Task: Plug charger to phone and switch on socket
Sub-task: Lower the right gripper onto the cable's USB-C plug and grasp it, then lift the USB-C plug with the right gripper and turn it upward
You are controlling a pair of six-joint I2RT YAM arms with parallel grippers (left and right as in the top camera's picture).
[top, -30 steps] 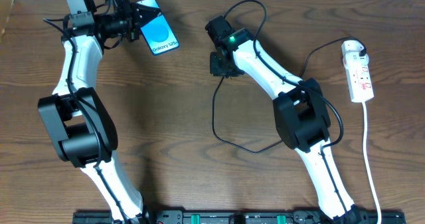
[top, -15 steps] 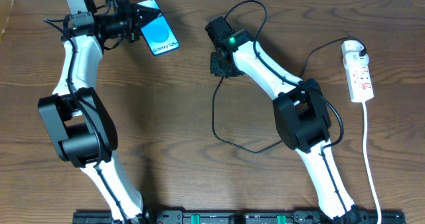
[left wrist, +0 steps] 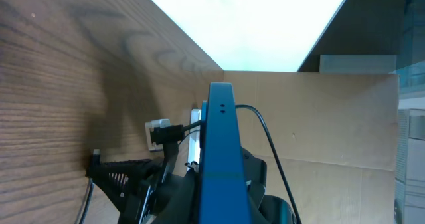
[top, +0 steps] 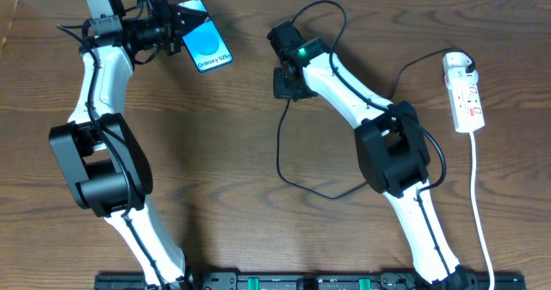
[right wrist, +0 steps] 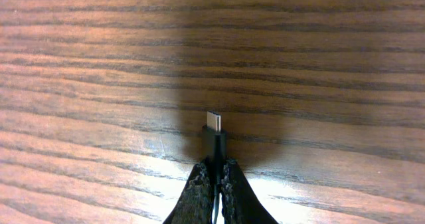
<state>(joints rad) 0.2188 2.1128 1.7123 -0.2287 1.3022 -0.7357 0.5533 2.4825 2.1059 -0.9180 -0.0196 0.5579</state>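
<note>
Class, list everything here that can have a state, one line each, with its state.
left gripper: shut on phone.
right gripper: shut on charger.
phone: screen facing up, no cable attached.
charger: connector tip free; white plug seated in socket.
socket: switch position too small to tell.

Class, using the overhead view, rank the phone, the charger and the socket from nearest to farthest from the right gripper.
1. charger: its tip is pinched in the right gripper, mid-table.
2. phone: off to the left, at the far edge.
3. socket: at the table's right edge.
</note>
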